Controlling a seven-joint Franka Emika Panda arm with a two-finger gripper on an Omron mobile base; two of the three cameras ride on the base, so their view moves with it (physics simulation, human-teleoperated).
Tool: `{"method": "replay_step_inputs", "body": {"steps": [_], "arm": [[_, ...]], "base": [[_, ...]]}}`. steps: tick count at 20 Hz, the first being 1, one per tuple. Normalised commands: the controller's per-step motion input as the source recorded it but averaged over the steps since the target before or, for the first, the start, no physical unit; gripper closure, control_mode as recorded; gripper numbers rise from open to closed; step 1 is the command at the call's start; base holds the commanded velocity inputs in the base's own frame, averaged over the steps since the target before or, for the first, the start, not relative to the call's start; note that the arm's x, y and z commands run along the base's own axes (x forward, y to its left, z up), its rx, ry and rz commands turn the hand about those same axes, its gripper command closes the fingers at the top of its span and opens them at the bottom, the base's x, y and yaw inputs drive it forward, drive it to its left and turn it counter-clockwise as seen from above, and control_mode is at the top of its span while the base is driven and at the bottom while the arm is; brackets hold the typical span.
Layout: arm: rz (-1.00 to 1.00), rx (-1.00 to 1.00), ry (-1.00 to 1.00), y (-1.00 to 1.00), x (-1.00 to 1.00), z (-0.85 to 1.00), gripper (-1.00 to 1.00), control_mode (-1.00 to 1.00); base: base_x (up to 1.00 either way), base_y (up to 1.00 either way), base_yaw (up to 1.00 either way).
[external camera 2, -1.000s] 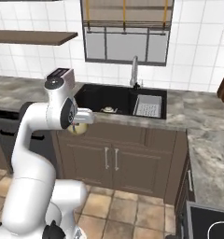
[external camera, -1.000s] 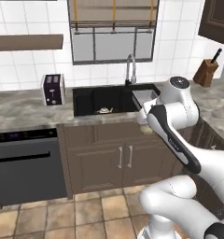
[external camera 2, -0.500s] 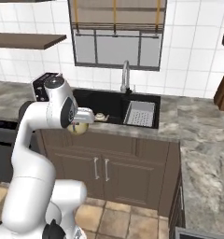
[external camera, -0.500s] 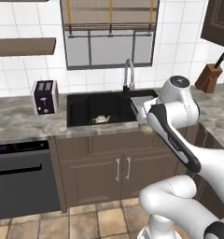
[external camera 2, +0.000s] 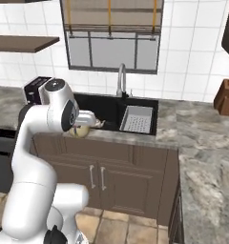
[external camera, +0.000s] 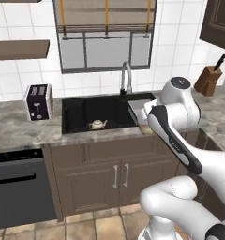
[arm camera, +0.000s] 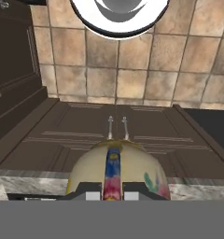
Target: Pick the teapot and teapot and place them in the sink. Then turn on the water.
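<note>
Hand view, at six o'clock: my gripper (arm camera: 113,195) clenches a round, glossy cream teapot (arm camera: 115,170) striped with floral colour, above the grey marble counter edge (arm camera: 25,183).

Glossy white rounded arm (external camera: 180,150) segments with dark grey joint bands.

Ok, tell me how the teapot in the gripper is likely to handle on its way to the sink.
The held teapot looks glazed and rounded, so it may be slippery where the gripper pinches it. Being porcelain-like, it is probably fragile against the hard black sink. Its round belly suggests it could rock or roll if released tilted.
</note>
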Motion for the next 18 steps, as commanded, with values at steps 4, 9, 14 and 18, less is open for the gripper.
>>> {"method": "replay_step_inputs", "body": {"steps": [4,9,14,18], "arm": [[0.00,0.00,0.00,0.00,0.00,0.00,1.00,1.00],[0.00,0.00,0.00,0.00,0.00,0.00,1.00,1.00],[0.00,0.00,0.00,0.00,0.00,0.00,1.00,1.00],[0.00,0.00,0.00,0.00,0.00,0.00,1.00,1.00]], "base": [[0.53,-0.18,-0.07],[0.47,-0.21,-0.07],[0.48,-0.20,-0.07],[0.52,-0.13,-0.06]]}}
